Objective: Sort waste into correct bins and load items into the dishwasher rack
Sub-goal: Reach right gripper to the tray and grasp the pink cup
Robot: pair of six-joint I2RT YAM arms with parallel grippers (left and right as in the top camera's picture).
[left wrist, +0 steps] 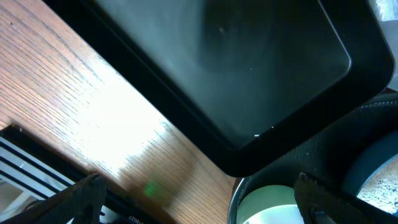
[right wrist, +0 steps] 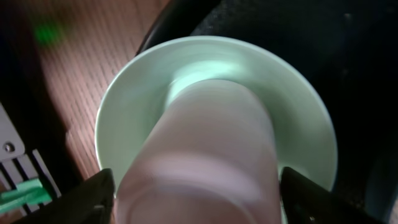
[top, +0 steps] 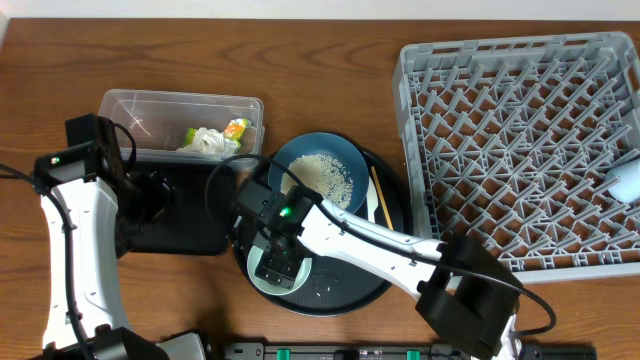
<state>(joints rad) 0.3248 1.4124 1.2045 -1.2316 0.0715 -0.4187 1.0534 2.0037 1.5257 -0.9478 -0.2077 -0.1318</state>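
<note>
Starting at the far left, the left gripper (top: pixel 152 193) hangs over the shallow black rectangular tray (top: pixel 190 225), jaws spread wide with nothing between them. In its wrist view both fingers (left wrist: pixel 81 199) are well apart above the wooden table (left wrist: pixel 74 106).

Behind that tray is the clear plastic tub (top: pixel 130 105), holding the crumpled white tissue (top: pixel 205 141) and the yellow-green wrapper (top: pixel 237 127).

Just right of both bins is the large round black tray (top: pixel 395 235). The dark blue plate (top: pixel 345 152) is on its far side with the rice heap (top: pixel 325 178) on it, and the chopsticks (top: pixel 380 196) lie just beside the plate. A few stray grains are on the near part of the round tray.

The pale green bowl (right wrist: pixel 124 106) is at the tray's near left. The right gripper (top: pixel 275 258) is down over it, jaws narrowed onto a small pale cup (right wrist: pixel 205 149) that stands upright in the bowl, one finger against each side.

At the far right, the dishwasher rack (top: pixel 500 130) has a second pale cup (top: pixel 625 178) lying at its right edge.
</note>
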